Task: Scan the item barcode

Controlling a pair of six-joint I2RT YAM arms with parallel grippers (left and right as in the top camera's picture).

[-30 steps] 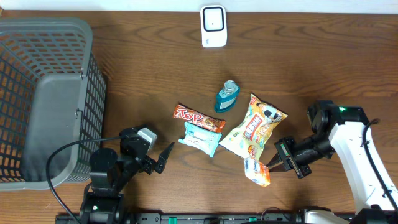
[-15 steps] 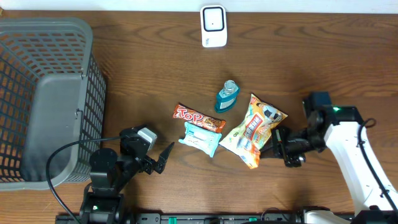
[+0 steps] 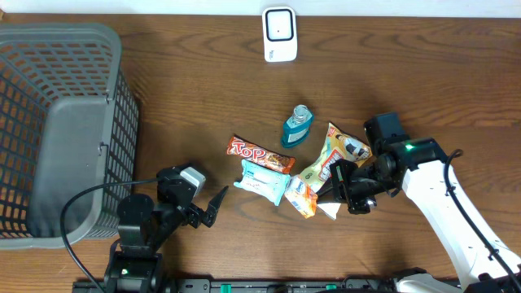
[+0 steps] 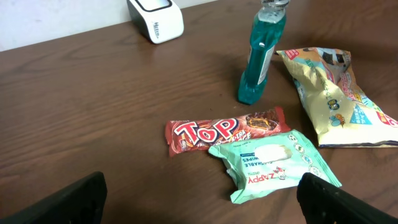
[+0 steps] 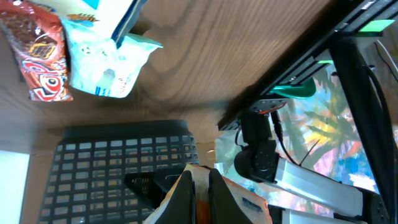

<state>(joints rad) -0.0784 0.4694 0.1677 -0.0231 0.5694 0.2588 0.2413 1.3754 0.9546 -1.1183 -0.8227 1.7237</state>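
Note:
My right gripper (image 3: 327,195) is shut on a small orange-and-white snack packet (image 3: 302,198), held above the table just right of the wipes pack (image 3: 264,181) and over the lower end of the big yellow snack bag (image 3: 335,156). The right wrist view shows the closed fingers (image 5: 202,188) pinching the packet (image 5: 245,205). The white barcode scanner (image 3: 279,34) stands at the far edge of the table. My left gripper (image 3: 208,208) is held above the table at the front left, open and empty (image 4: 202,205), facing the wipes pack (image 4: 273,163).
A grey mesh basket (image 3: 57,122) fills the left side. A red Top chocolate bar (image 3: 260,153) and a blue bottle (image 3: 298,126) sit mid-table beside the wipes and the big bag (image 4: 333,93). The scanner (image 4: 155,18) is behind them.
The right gripper has carried the small packet left and slightly away from the front edge, from in front of the big bag to over its lower end. The left arm has not moved.

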